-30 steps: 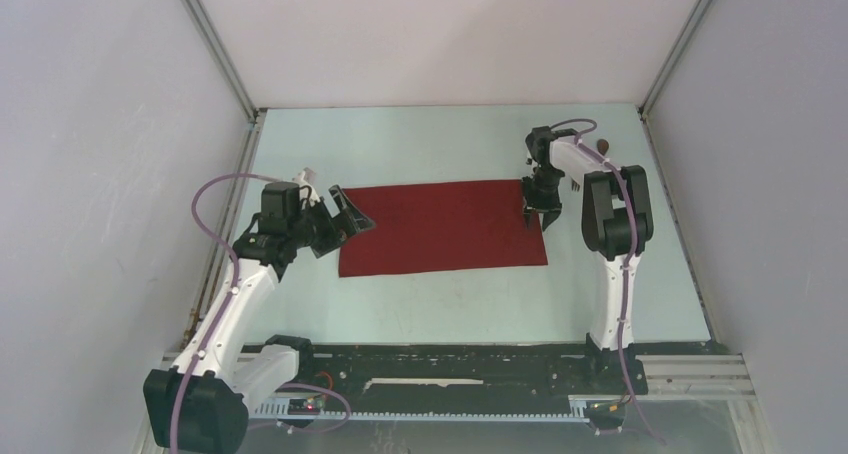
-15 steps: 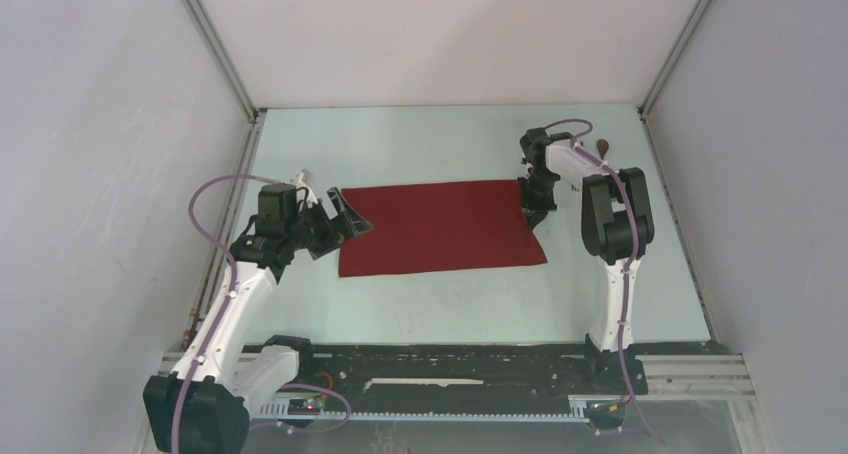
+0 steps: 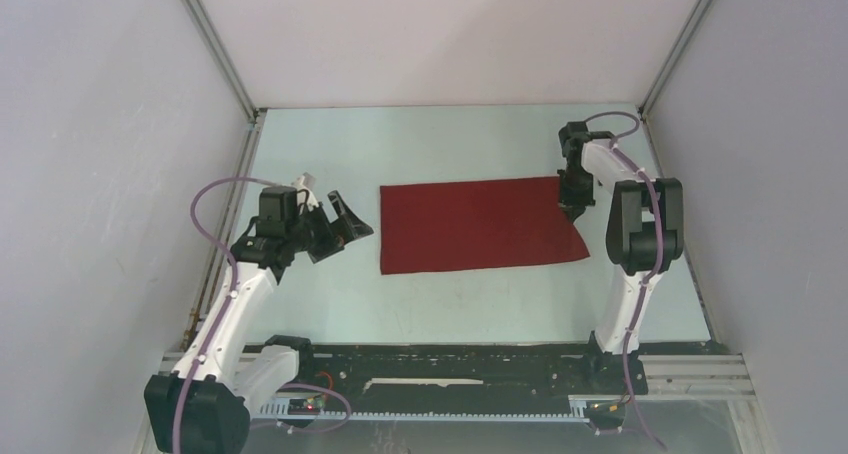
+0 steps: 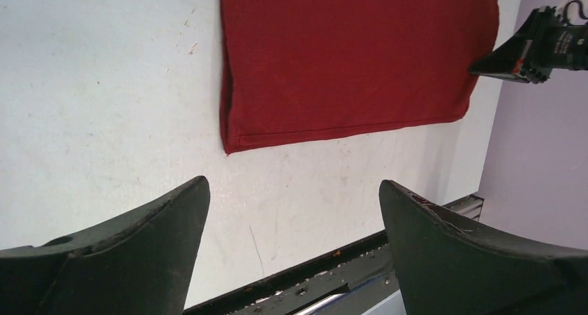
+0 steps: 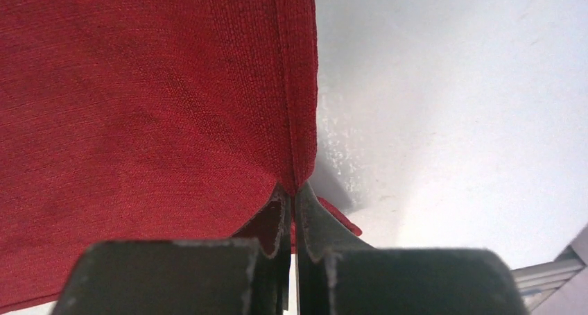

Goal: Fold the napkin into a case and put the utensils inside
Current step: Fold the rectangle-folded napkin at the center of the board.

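the napkin (image 3: 475, 224) lies as a flat oblong on the table (image 3: 450, 309), nearer its right edge. the right gripper (image 3: 572, 207) is clenched on the napkin's right hem, probably to pull or fold it. the left gripper (image 3: 338, 229) hovers beside the left hem, jaws wide apart and grasping nothing.

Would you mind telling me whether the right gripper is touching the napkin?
Touching. The right wrist view shows the right gripper pinched shut on the hemmed edge of the napkin, with cloth caught between its fingertips.
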`<control>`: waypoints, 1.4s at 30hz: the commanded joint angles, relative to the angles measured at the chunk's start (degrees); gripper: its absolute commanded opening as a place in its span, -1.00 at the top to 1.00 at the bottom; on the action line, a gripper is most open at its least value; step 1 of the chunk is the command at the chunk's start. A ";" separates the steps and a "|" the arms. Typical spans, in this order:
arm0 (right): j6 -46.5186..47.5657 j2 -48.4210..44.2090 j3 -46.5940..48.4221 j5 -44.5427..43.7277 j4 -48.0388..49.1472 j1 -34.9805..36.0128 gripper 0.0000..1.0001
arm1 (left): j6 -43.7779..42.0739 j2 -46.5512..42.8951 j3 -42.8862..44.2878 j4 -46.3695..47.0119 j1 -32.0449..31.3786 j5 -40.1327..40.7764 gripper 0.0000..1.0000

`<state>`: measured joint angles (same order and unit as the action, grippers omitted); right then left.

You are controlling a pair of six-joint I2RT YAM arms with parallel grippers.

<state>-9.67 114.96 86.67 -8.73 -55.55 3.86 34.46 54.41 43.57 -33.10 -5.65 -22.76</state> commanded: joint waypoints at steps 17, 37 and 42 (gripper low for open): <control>-9.93 25.50 50.33 12.45 -11.87 38.05 1.00 | -1.01 -5.60 -1.70 0.88 0.42 -2.12 -0.99; -13.53 28.73 45.86 28.74 0.59 38.38 1.00 | -1.58 -8.28 -2.37 -0.56 0.81 -1.73 -0.99; -14.41 28.54 45.65 31.41 2.08 38.59 1.00 | -1.52 -7.72 -2.26 -0.27 0.90 -1.89 -0.99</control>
<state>-22.28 143.41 131.94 19.07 -55.83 42.44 34.39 47.13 40.49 -33.82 -5.32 -23.99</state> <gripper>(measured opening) 0.009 0.996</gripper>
